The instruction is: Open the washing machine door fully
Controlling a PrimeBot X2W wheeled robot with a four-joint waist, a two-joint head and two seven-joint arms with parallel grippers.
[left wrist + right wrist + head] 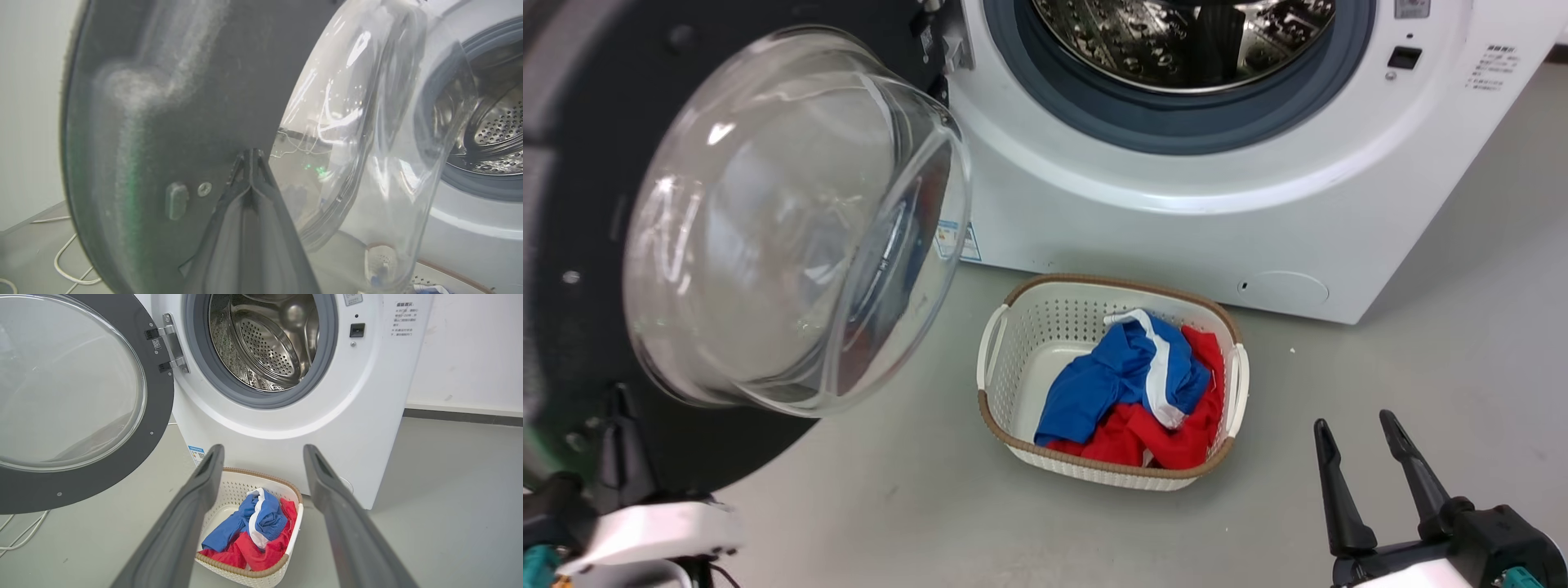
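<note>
Left claw (251,159) pinched closed, right claw (263,453) spread wide

I see the round glossy black door with bulging clear glass bowl (768,229) jutting over the left of the grey floor (1421,343); a white perforated plastic basket (1045,327) blocks the middle; bare floor surrounds my right tool (1355,420).

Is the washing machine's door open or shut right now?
Open. The washing machine door stands swung out to the side on its hinge, leaving the steel drum uncovered.
</note>
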